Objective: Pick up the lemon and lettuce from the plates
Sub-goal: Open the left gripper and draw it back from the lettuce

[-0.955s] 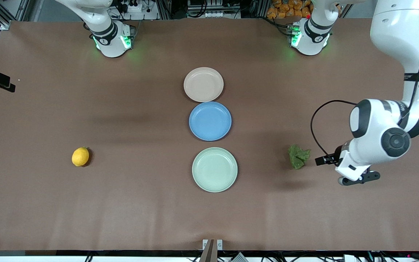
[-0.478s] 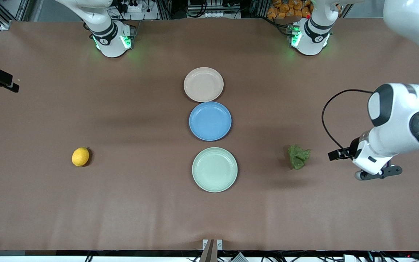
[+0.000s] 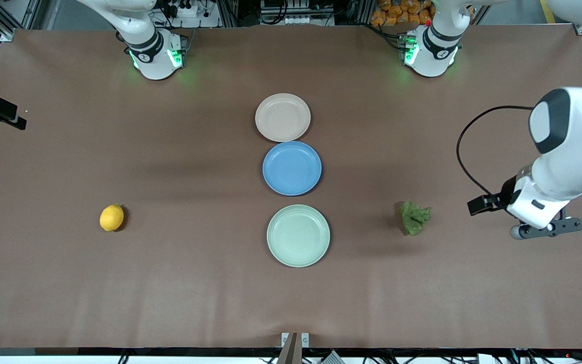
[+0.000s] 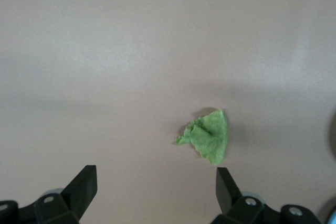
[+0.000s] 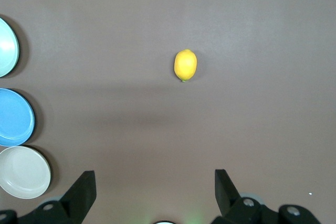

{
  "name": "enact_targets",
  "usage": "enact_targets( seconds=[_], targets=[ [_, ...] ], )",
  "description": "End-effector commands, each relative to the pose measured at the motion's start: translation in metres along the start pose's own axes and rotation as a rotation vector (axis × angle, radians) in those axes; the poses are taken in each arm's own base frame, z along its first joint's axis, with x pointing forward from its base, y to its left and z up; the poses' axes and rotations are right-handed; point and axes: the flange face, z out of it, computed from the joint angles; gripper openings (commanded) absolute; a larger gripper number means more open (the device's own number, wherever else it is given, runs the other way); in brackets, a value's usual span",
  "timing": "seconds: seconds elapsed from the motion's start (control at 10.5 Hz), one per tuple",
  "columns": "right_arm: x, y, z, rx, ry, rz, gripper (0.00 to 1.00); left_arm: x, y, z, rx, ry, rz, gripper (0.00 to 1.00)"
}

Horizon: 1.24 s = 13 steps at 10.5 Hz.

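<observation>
Matt brown paper-like table cover (image 3: 195,283); smooth, faintly glossy mint, blue and beige plastic-looking plates (image 3: 298,235); smooth-rinded yellow lemon (image 3: 111,218); crinkled dull-green lettuce leaf (image 3: 414,217).

Yellow lemon (image 3: 111,218) and crumpled green lettuce (image 3: 415,218) lie on bare table; beige-pink plate (image 3: 283,117) and mint plate (image 3: 298,235) empty.

We see three plates in a column at the frame's centre: upper plate (image 3: 282,117), middle plate (image 3: 292,168) and lower plate (image 3: 298,235). Level with the lower one, the lemon (image 3: 111,217) lies toward the right arm's end and the lettuce (image 3: 415,217) toward the left arm's.
</observation>
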Motion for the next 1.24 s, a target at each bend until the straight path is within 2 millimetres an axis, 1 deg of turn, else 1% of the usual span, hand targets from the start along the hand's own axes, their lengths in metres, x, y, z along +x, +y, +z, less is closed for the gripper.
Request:
enact_targets(
  seconds=[0.0,0.1,0.19,0.29,0.38,0.48,0.57,0.76,0.96,1.05,1.15],
  targets=[
    [-0.008,0.006,-0.007,-0.029,0.013,0.010,1.00,-0.027,-0.003,-0.053,0.012,-0.014,0.032,1.00],
    [-0.011,0.006,-0.010,-0.031,0.027,0.015,1.00,-0.034,-0.004,-0.065,0.018,-0.028,0.033,1.00],
    [-0.020,0.005,-0.011,-0.034,0.036,0.013,1.00,-0.040,-0.004,-0.082,0.021,-0.037,0.035,1.00],
    [-0.028,0.004,-0.009,-0.038,0.051,0.015,1.00,-0.043,-0.004,-0.093,0.026,-0.059,0.049,1.00],
    [-0.031,0.003,-0.006,-0.040,0.054,0.015,1.00,-0.047,-0.005,-0.105,0.030,-0.079,0.071,1.00],
    [-0.031,0.003,-0.006,-0.041,0.055,0.014,1.00,-0.052,-0.010,-0.114,0.034,-0.102,0.100,1.00],
    [-0.030,0.003,-0.005,-0.041,0.054,0.014,1.00,-0.063,-0.012,-0.127,0.036,-0.116,0.129,1.00],
    [-0.027,-0.003,0.001,-0.036,0.043,0.006,1.00,-0.077,-0.016,-0.147,0.037,-0.118,0.171,1.00],
    [-0.025,-0.021,0.003,-0.032,0.036,-0.018,1.00,-0.092,-0.019,-0.167,0.036,-0.123,0.197,1.00],
    [-0.025,-0.023,0.004,-0.032,0.036,-0.022,1.00,-0.098,-0.018,-0.175,0.036,-0.116,0.201,1.00],
    [-0.024,-0.022,0.005,-0.032,0.036,-0.020,1.00,-0.099,-0.018,-0.177,0.038,-0.112,0.194,1.00]
  ],
)
